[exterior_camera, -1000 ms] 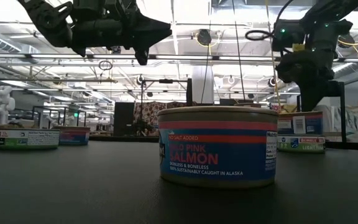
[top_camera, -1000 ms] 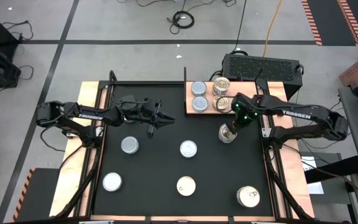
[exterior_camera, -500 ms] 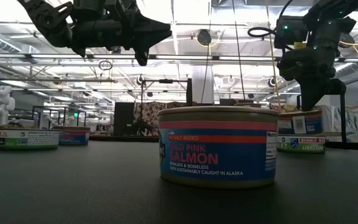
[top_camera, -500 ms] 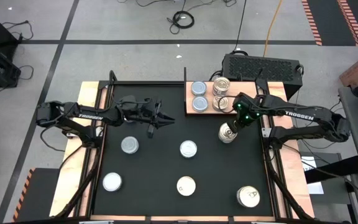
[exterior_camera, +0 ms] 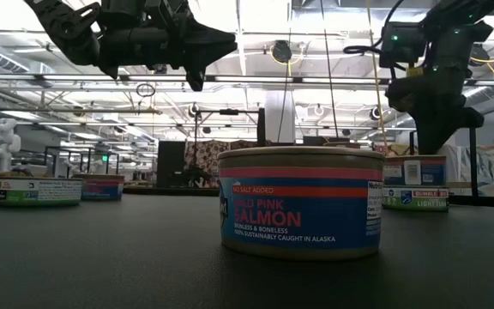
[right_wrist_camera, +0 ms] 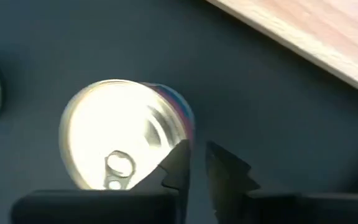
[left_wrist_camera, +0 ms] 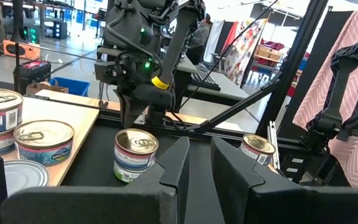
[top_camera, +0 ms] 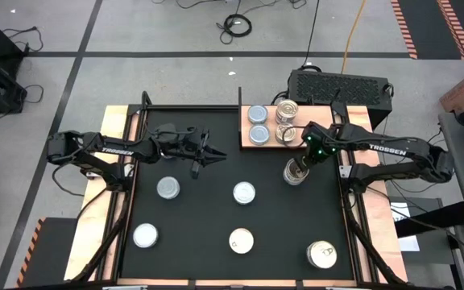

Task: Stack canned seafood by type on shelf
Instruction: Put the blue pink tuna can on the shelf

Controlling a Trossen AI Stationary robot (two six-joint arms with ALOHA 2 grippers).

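At the mat's one o'clock, our right gripper [right_wrist_camera: 194,165] hovers beside a gold pull-tab tin [top_camera: 295,171], fingers nearly together, pinching nothing. That tin sits just beside the shelf [top_camera: 266,143], which carries at least five tins. Our left gripper [top_camera: 206,155] waits at eleven o'clock, slightly parted, empty.

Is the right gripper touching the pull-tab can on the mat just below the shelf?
Apart. The right wrist view shows the right gripper above and beside the pull-tab can, nothing between its fingers.
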